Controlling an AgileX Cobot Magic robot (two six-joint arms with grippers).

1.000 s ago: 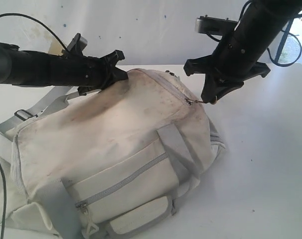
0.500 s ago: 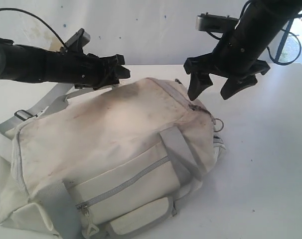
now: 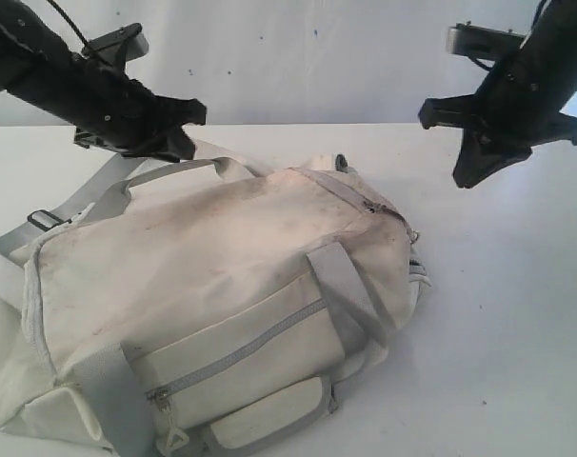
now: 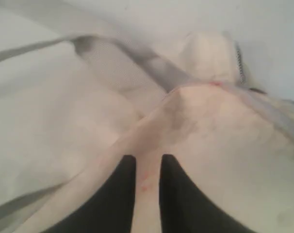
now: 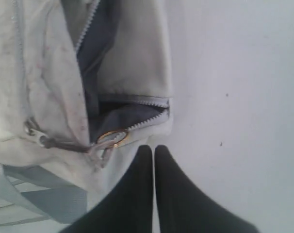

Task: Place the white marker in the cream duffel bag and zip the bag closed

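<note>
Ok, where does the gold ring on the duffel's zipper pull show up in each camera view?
Exterior: the gold ring sits at the right end of the cream duffel bag, below the top zipper.
Left wrist: not in it.
Right wrist: the ring lies just ahead of the shut right end effector.
Shared landmark: the grey webbing straps on cream fabric, in all three.

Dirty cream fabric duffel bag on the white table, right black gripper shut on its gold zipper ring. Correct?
No. The right black gripper is shut, but on nothing: the gold zipper ring lies free on the dirty cream fabric duffel bag, apart from the gripper. The right wrist view shows it; the rest stands.
</note>
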